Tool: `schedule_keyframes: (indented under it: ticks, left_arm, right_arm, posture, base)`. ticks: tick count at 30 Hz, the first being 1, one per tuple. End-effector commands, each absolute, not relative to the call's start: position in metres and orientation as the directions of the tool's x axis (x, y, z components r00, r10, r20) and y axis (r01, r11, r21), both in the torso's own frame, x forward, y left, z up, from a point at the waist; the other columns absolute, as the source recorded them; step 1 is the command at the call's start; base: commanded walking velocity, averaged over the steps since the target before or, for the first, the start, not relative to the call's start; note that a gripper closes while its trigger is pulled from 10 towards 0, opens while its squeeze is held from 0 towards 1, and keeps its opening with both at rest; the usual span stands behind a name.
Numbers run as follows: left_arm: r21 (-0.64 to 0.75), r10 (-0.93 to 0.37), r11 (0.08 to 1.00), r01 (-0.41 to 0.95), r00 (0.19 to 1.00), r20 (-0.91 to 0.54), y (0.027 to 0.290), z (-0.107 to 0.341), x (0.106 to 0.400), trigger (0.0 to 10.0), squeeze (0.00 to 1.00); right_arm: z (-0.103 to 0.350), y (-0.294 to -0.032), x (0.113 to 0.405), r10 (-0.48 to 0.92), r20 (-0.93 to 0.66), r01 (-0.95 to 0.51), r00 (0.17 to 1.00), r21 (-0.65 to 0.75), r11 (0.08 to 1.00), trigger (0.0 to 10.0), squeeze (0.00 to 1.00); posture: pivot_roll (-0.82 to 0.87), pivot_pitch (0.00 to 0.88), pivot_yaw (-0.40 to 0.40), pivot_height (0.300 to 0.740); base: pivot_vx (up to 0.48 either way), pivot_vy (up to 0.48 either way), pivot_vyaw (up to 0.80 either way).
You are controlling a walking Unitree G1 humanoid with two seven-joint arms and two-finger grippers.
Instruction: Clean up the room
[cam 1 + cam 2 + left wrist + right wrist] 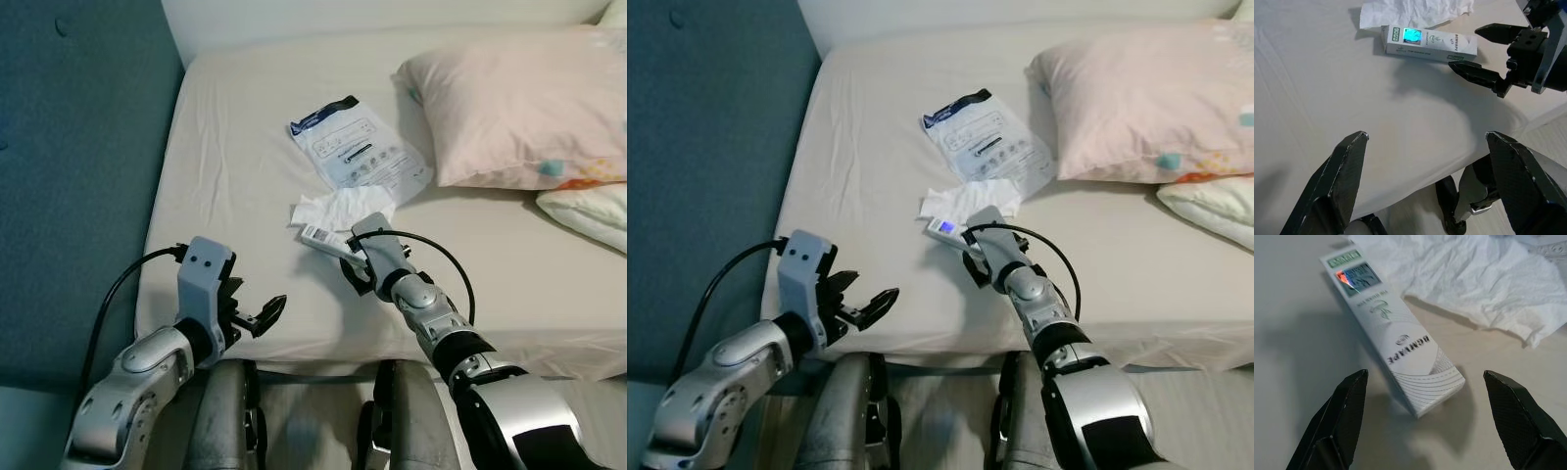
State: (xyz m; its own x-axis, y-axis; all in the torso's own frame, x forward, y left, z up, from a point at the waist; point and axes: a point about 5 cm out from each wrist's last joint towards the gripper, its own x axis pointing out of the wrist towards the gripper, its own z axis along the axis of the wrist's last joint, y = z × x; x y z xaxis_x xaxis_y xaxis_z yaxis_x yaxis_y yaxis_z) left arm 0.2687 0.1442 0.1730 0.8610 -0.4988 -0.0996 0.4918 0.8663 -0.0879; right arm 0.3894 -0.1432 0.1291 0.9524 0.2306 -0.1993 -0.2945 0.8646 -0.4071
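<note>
At lower left of the head view, the left pincer hovers spread over the bed's near edge. At centre, the slim white carton lies flat on the sheet, its far end touching a crumpled tissue. The right pincer is spread wide just short of the carton's near end. A printed plastic pouch lies above, beside the pink pillow at upper right

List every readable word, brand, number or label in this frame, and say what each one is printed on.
"BGMVAPE": brand on the face of the slim white box lying on the bed.
Green label and foil sticker at the box's far end: too blurred to read.
Small line under the box's logo: too blurred.
Print on the white plastic pouch: too small to read.
</note>
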Motion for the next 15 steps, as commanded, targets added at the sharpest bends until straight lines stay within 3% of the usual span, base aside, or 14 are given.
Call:
schedule_keyframes:
  ticks: [1, 15]
  left_arm:
    - [-0.105, -0.486, 0.873, 0.475, 0.865, -0.127, 0.1488, 0.1695, 0.2628, 10.0, 0.0]
    - [-0.086, -0.473, 0.881, 0.465, 0.87, -0.141, 0.1538, 0.1738, 0.2586, 10.0, 0.0]
  right_arm:
    - [0.1216, -0.1447, 0.3869, 0.22, -0.236, -0.303, 0.946, -0.415, 0.858, 10.0, 0.0]
    - [0.1153, -0.1466, 0.3838, 0.195, -0.235, -0.279, 0.952, -0.411, 0.868, 10.0, 0.0]
  posture:
    - [0.27, 0.497, 0.04, 0.603]
    - [0.31, 0.495, 0.058, 0.603]
  base:
    - [0.0, 0.0, 0.0]
    - [0.0, 0.0, 0.0]
